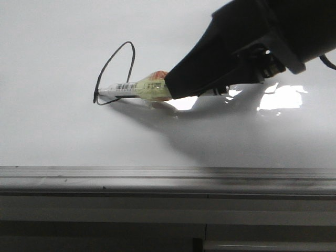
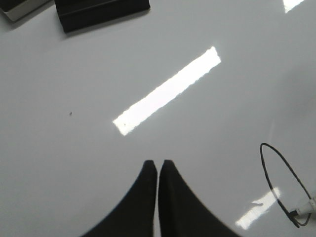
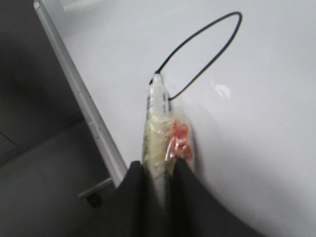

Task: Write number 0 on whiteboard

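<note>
Both grippers are matte black. The left gripper (image 2: pixel 157 165) has two curved, tapering fingers (image 2: pixel 170 197); the right gripper (image 1: pixel 176 89) has a bulky black housing and a dark cable.

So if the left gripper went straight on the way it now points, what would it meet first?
Probably bare whiteboard: the shut left gripper has only glossy surface ahead. A dark object lies farther off, slightly aside; depth is unclear.
</note>
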Tool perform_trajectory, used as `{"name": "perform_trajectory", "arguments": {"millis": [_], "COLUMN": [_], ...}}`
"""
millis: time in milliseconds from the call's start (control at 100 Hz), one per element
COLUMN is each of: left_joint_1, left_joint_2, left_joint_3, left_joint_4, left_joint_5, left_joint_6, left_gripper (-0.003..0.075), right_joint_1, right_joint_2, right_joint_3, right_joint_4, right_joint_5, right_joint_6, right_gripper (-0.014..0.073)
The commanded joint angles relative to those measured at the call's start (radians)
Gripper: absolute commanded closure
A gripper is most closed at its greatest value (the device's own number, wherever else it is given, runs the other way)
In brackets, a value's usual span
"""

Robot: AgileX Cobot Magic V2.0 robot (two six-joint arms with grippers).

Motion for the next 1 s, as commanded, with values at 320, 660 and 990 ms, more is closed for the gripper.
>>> {"name": "perform_trajectory", "arguments": {"millis": [320, 660, 990], "left_joint_1": [0.003, 0.001, 0.001], "left_joint_2": [-0.002, 0.066, 0.194], "left_joint_3": [0.035, 0.154, 0.154], "left_joint_4": [0.013, 0.171, 0.175], "left_joint_5": [-0.385, -0.627, -0.569], "left_joint_6": [0.004, 0.004, 0.058], "left_gripper": [0.0704, 0.0353, 0.0353], "right_joint_1": [-0.006, -0.006, -0.006], "right_joint_2": [-0.113, -0.113, -0.104], "right_joint_3": [-0.034, -0.090, -0.143], "right_joint_4": [-0.161, -0.228, -0.229], "right_joint_5": [0.176, 0.252, 0.343], "right_joint_6": [0.157, 0.235, 0.235], "right_gripper": [0.0651, 0.0651, 0.0651]}}
